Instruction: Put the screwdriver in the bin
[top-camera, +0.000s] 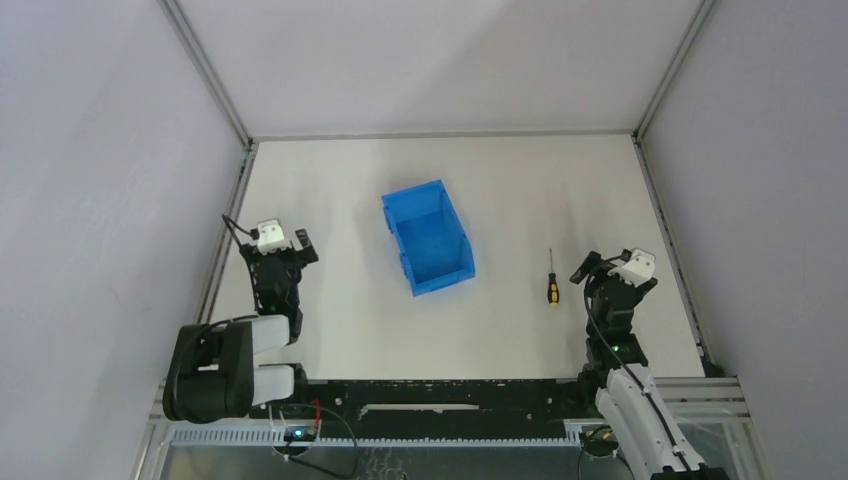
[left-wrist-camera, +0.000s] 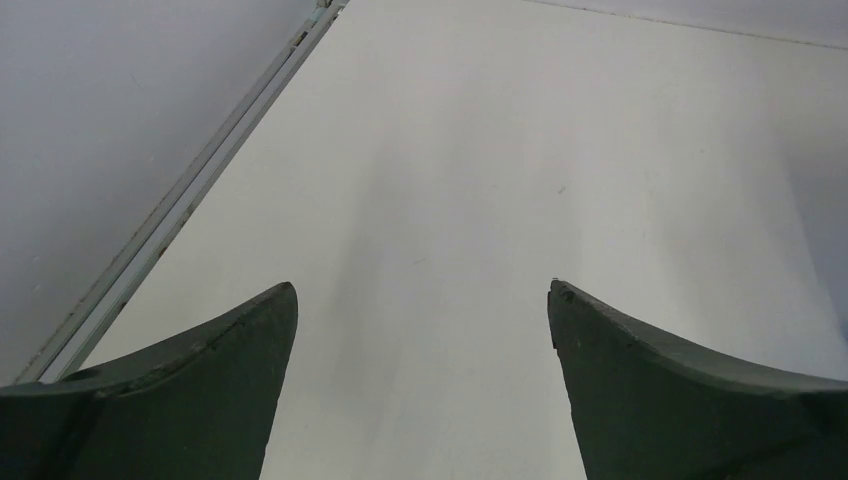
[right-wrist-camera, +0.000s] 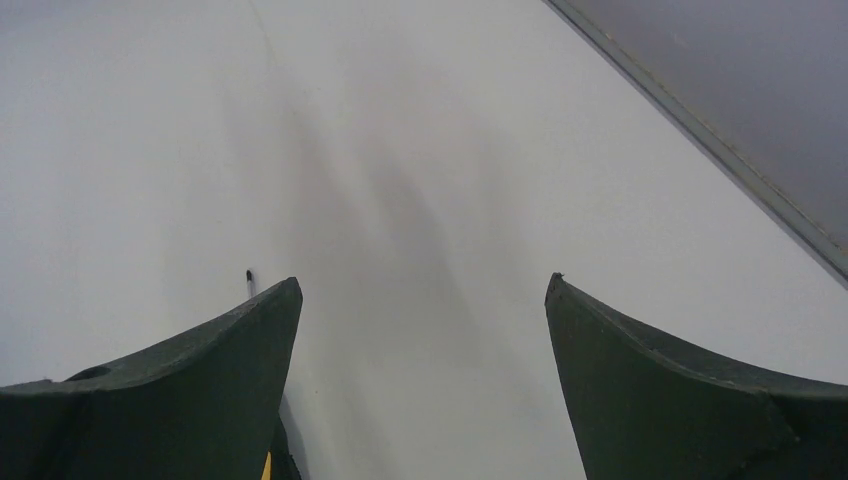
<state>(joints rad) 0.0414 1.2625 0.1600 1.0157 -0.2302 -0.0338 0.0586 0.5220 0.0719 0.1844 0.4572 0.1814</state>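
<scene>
Our right gripper (right-wrist-camera: 422, 285) hung spread wide and empty beside the screwdriver (top-camera: 551, 279), lying on the table (top-camera: 500, 180) right of the bin (top-camera: 442, 279). We judged the reach unfinished: shift left, descend, close.

White table (top-camera: 350, 330), grey walls (top-camera: 100, 150), aluminium frame (top-camera: 205, 68)

light: bright, diffuse | shadows: soft, faint | wrist views: slightly blurred

Bright blue bin (top-camera: 412, 190), screwdriver (top-camera: 550, 277) with yellow-orange and black handle, white table (top-camera: 520, 190), pale grey walls (top-camera: 100, 150)
</scene>
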